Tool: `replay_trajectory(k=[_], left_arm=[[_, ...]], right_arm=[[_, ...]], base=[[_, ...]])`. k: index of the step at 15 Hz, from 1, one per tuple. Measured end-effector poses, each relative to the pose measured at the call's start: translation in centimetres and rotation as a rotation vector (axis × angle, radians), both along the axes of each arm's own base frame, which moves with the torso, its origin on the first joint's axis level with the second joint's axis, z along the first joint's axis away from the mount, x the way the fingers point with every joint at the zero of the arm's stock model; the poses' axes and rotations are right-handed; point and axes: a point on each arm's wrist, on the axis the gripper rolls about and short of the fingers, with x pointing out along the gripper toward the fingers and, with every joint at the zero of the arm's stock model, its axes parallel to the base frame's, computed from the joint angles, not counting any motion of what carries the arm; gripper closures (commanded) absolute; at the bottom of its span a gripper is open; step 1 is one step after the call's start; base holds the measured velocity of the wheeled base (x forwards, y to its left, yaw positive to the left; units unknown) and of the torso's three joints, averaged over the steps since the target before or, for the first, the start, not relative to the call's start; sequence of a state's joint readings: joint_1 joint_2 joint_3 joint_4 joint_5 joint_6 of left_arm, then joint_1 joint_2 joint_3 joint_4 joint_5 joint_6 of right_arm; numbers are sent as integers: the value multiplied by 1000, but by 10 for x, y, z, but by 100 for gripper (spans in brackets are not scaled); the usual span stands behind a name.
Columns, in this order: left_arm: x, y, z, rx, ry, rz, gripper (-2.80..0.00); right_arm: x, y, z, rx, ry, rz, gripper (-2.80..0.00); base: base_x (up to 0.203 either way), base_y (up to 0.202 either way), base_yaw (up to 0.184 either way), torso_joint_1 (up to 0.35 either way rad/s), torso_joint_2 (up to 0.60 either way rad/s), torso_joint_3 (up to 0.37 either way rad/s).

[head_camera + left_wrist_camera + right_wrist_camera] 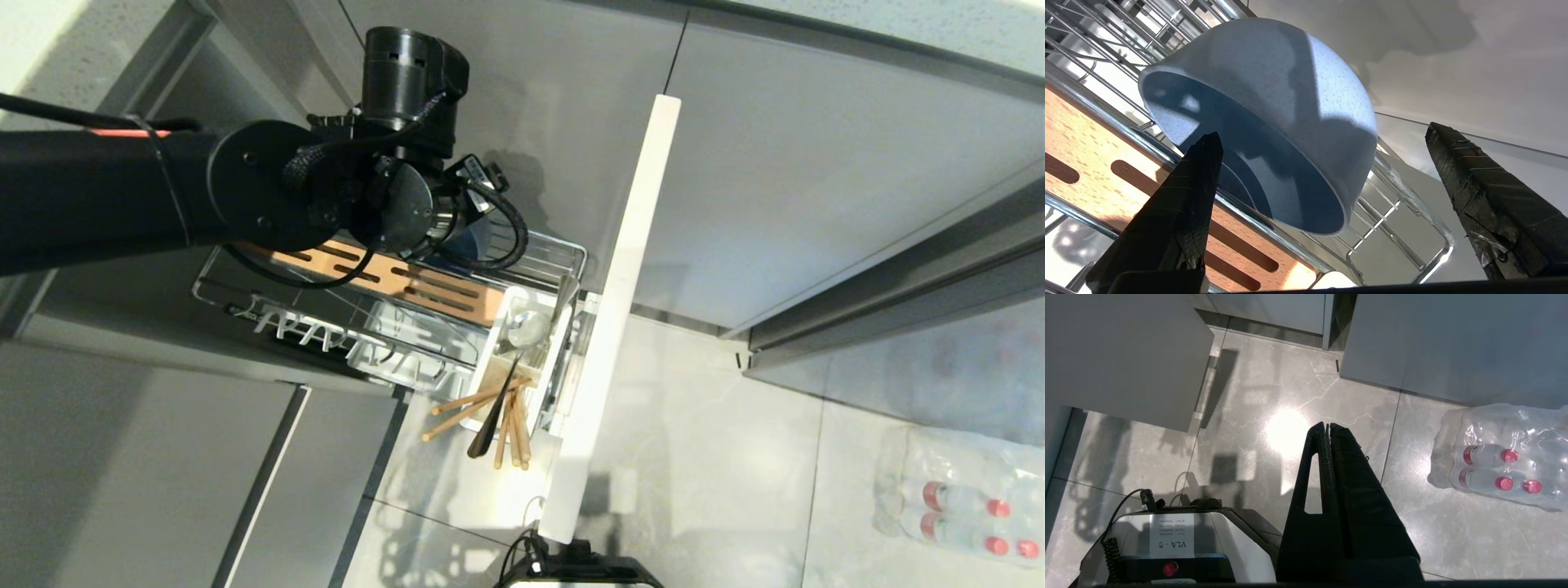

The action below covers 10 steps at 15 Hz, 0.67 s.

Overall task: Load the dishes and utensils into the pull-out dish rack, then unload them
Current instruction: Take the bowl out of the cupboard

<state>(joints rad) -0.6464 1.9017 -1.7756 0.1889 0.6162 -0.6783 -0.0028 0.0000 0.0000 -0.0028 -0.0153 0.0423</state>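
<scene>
Item: grey-blue bowl (1274, 122). It sits tilted on its side in the pull-out dish rack (563, 261), just beyond the slotted wooden bar (1081, 155), mouth turned toward the left wrist camera.

Left gripper (1327, 134): fingers wide apart, one dark finger (1188, 183) in front of the bowl's rim, the other well clear on the far side. Nothing is gripped. Whether you are arriving for a grasp or have just set the bowl down cannot be told. If lifting out, bring one finger inside the rim and one outside, close on the wall, and raise straight off the wires so the rim does not snag. If placing, draw back along the same line without nudging it.

Utensils: chopsticks (469, 408) and spoon (522, 331) stand in the white caddy (494, 343), handles leaning out over the floor.

Right gripper (1327, 433): parked above the floor, fingers together.

Hidden: in the head view the left arm covers nearly all of the bowl and the rack's back corner. No light-blue plate is visible anywhere.
</scene>
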Motion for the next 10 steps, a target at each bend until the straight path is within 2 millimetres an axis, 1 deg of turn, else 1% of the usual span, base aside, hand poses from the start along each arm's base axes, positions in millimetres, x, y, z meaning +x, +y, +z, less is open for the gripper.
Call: replay_trajectory(k=[4,5,10], left_arm=[[-1,1,1,0,0,-1,-280],[-2,1,1,3,2,-2,0],[-4,2,3,1,-3,-3,0]], right_arm=[[0,0,0,0,0,0,0],[0,0,0,0,0,1,0],[0,0,0,0,0,0,0]], base=[[0,0,0,0,0,0],[0,0,0,0,0,0],[0,0,0,0,0,0]])
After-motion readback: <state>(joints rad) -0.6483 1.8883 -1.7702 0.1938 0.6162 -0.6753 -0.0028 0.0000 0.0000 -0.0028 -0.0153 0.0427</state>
